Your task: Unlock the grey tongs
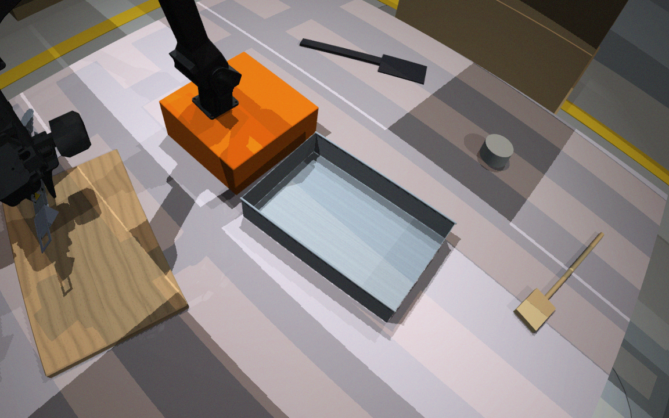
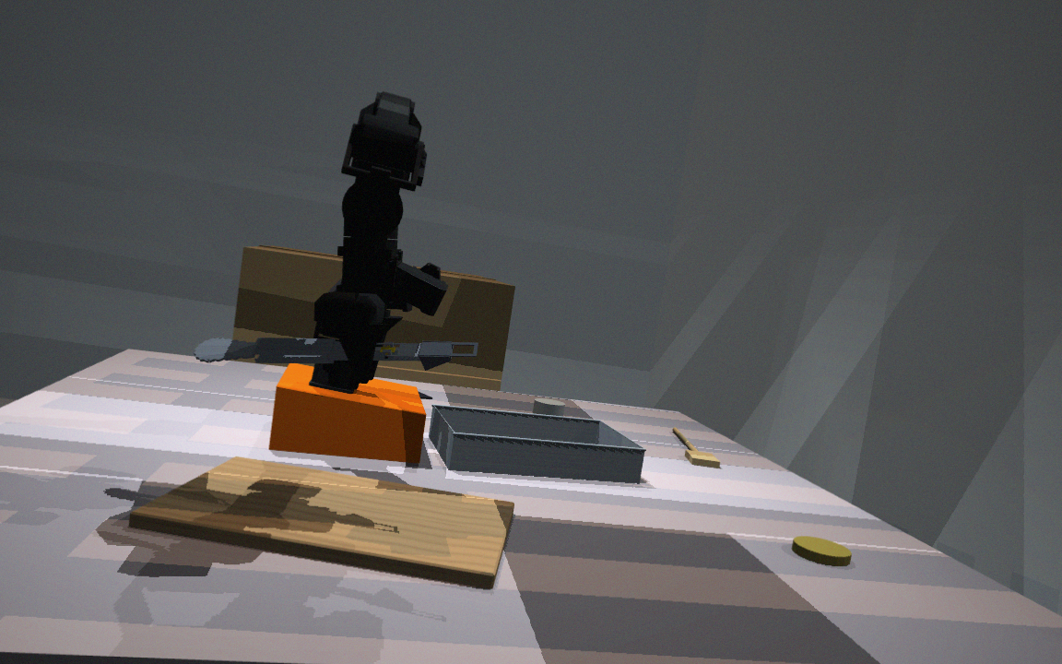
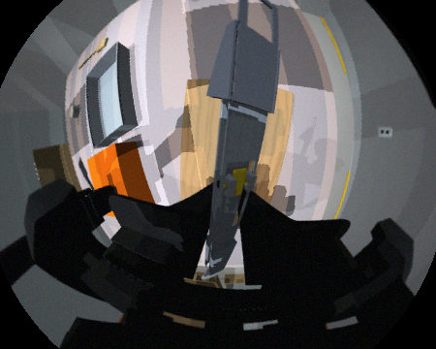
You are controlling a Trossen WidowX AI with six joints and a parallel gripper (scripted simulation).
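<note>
My gripper point(image 1: 46, 196) point(image 2: 353, 371) point(image 3: 229, 186) is shut on the grey tongs point(image 1: 42, 223) point(image 2: 295, 349) point(image 3: 247, 128), near their middle. The tongs are in the air, roughly level in the exterior view, with the scalloped tips to the left and the loop end to the right. Their arms look close together; the lock's state is not clear. The wooden board point(image 1: 103, 270) point(image 2: 452, 528) point(image 3: 282, 113) lies below with the gripper's shadow on it. The roasting tin point(image 1: 316, 263) point(image 2: 543, 462) point(image 3: 127, 82) stands apart from the tongs, with nothing across it.
The orange block point(image 1: 274, 98) point(image 2: 345, 429) point(image 3: 131, 170) under the arm's base stands beside the tin. A black spatula point(image 1: 402, 68) lies behind. A grey cylinder point(image 1: 496, 150) and a brush point(image 1: 535, 309) point(image 2: 702, 457) lie beyond the tin. A yellow disc point(image 2: 821, 551) lies at the right.
</note>
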